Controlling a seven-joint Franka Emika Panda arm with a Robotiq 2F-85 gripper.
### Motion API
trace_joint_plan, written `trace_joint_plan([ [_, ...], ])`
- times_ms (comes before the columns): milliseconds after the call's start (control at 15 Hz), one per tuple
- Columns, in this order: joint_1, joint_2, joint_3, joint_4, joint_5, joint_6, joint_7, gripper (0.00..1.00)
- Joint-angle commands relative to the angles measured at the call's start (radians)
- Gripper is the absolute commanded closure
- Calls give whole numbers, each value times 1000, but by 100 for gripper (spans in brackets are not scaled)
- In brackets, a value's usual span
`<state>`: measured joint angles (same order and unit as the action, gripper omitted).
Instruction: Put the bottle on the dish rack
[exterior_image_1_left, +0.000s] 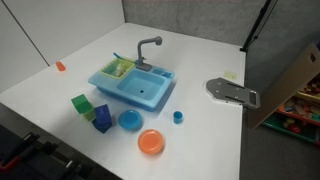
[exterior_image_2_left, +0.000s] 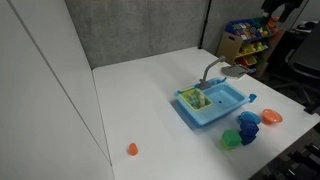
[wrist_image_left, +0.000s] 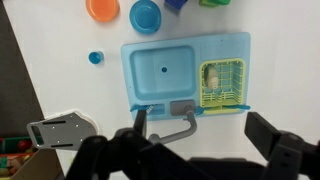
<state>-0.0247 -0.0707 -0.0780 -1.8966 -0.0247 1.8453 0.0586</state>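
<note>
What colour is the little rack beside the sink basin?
The dish rack is yellow-green; wrist view.

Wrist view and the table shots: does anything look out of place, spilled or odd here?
Nothing is spilled or tipped. Two oddities: the pale bottle already lies inside the dish rack, while the fingers stand wide apart and hold nothing, and a small orange item sits alone, far from the sink.

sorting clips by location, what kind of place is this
Most likely a lab or office room, not a real kitchen: the light-blue toy sink sits on a plain white table, grey partition panels stand behind it, and a shelf of colourful packages stands nearby.
</note>
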Motion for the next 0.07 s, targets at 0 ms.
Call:
trace_joint_plan([
  [0, -11, 1, 10, -1, 1, -2, -1, 0],
])
